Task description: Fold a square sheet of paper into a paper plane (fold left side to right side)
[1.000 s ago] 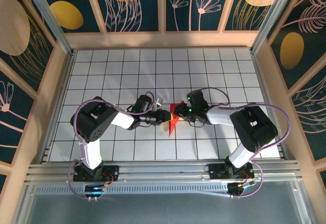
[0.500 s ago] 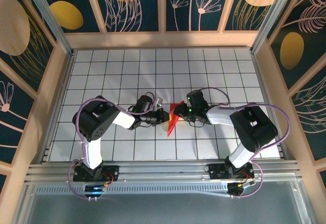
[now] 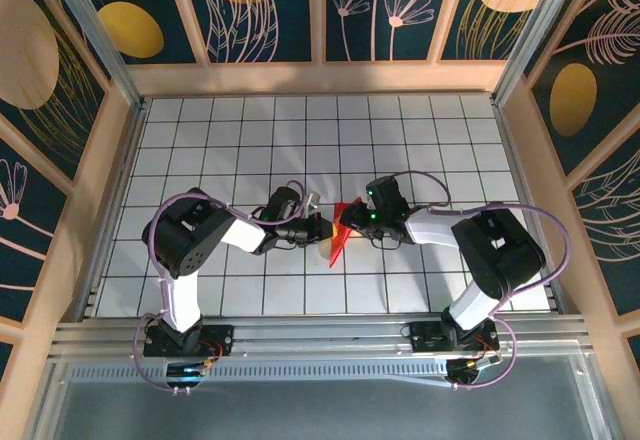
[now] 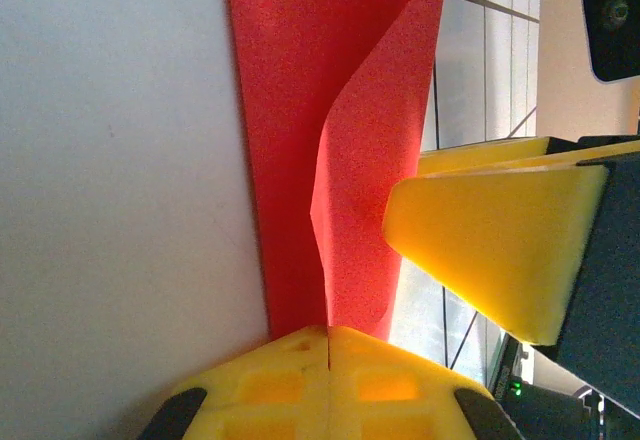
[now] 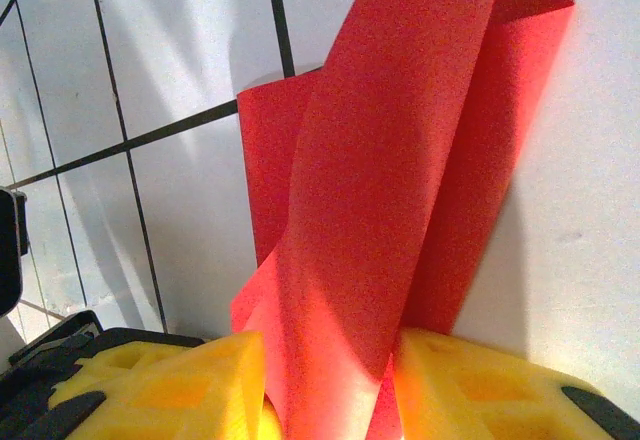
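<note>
1. The red paper [image 3: 338, 235] is folded and curled. It stands up off the table [image 3: 200, 140] just nearer than the table's middle.
2. The left gripper [image 3: 322, 228] is just left of the table's middle. In the left wrist view its yellow pads [image 4: 270, 385] are pressed together on the paper's lower edge.
3. The right gripper [image 3: 350, 222] is just right of the table's middle. Its pads [image 5: 170, 385] are partly apart and close on the loosely curled paper between them.

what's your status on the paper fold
Left gripper shut on red paper. Right gripper astride it, grip unclear. Paper flap curled up, not flat.
</note>
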Motion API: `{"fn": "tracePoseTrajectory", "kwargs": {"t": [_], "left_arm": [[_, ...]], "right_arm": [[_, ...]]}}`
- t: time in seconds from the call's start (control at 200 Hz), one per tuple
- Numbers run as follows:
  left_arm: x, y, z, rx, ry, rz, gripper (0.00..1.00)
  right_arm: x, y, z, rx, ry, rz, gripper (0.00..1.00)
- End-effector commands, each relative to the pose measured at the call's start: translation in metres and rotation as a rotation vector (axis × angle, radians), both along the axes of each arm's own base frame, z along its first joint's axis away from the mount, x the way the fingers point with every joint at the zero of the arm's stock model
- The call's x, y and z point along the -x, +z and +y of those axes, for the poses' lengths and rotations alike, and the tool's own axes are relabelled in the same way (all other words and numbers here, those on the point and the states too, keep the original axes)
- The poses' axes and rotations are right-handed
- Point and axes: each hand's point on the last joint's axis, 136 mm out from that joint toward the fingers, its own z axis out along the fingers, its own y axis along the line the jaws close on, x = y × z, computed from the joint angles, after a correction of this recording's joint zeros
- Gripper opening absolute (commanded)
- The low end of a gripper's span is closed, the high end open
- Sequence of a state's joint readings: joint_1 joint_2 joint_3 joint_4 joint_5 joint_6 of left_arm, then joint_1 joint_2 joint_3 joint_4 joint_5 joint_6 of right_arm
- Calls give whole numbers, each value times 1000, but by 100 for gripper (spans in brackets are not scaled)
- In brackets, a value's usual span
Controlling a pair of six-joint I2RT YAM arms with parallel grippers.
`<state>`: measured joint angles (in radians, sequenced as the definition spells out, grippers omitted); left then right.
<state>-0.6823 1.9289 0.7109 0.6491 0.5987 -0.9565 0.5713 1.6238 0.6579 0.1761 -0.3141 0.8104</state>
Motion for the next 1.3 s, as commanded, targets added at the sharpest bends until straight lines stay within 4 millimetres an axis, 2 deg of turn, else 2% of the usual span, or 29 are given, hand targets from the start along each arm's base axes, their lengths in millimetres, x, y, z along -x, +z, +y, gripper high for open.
{"fn": "tracePoseTrajectory", "kwargs": {"t": [0.0, 0.435, 0.676, 0.691, 0.731, 0.891, 1.076, 1.296], "left_arm": [[2, -18, 9, -73, 6, 17, 0], [2, -25, 6, -116, -3, 22, 0], [2, -27, 7, -144, 0, 20, 0], [2, -28, 6, -146, -1, 20, 0], [2, -28, 6, -151, -1, 21, 0], [1, -30, 6, -166, 1, 21, 0], [2, -32, 6, -183, 1, 23, 0], [1, -34, 9, -202, 11, 28, 0]], "right_arm": [[0, 5, -4, 19, -9, -25, 41], [0, 10, -10, 15, -30, -36, 43], [2, 22, -24, 51, -45, -62, 42], [-3, 24, -32, 47, -68, -66, 42], [-5, 29, -34, 29, -69, -79, 41], [-10, 49, -30, -54, -43, -120, 24], [-17, 53, -18, -89, -3, -115, 0], [-21, 46, -9, -99, 12, -90, 0]]}}
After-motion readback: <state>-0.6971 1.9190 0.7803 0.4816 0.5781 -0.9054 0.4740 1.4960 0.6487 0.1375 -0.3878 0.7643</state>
